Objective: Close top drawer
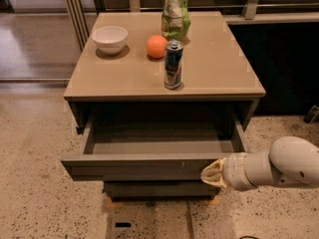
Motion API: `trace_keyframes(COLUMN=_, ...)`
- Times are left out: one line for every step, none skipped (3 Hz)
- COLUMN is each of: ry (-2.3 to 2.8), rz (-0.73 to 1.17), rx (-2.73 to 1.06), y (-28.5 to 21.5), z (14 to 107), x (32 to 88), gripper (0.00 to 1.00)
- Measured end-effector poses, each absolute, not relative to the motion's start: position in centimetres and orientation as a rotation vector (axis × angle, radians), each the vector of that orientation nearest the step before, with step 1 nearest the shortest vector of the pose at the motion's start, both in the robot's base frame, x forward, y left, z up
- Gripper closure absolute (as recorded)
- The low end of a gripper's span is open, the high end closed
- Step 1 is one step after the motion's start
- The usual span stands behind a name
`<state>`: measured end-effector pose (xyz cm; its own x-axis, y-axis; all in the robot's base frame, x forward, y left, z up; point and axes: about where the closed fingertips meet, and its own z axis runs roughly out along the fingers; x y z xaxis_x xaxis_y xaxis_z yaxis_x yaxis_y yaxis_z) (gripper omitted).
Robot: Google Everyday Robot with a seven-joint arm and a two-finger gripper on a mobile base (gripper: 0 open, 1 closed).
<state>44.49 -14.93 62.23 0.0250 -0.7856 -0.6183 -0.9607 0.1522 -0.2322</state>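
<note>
Top drawer stands open, claw (pale-tipped) at its front's right end.

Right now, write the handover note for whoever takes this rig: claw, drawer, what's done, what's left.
Claw: low on the right, at the front panel of the top drawer, right of centre; it seems to touch the panel.
Top drawer: pulled well out, nothing visible inside.
Done: claw placed at the front.
Left: push the drawer fully in.
Mind: a bowl, orange, can and green bag are on the cabinet top; a steady push seems wise.
</note>
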Motion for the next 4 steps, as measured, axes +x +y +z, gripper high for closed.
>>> trace_keyframes(ry=1.736, rz=0.246, rx=-1.645, y=-15.3, z=62.1, x=45.7, gripper=1.00)
trace_keyframes(ry=1.676, rz=0.158, rx=-1.614, y=-15.7, z=62.2, x=47.6, gripper=1.00)
trace_keyframes(ry=1.632, rz=0.102, rx=-1.583, y=-16.0, z=62.3, x=49.7, gripper=1.00)
trace_keyframes(ry=1.609, rz=0.074, rx=-1.556, y=-16.4, z=62.2, x=52.2, gripper=1.00)
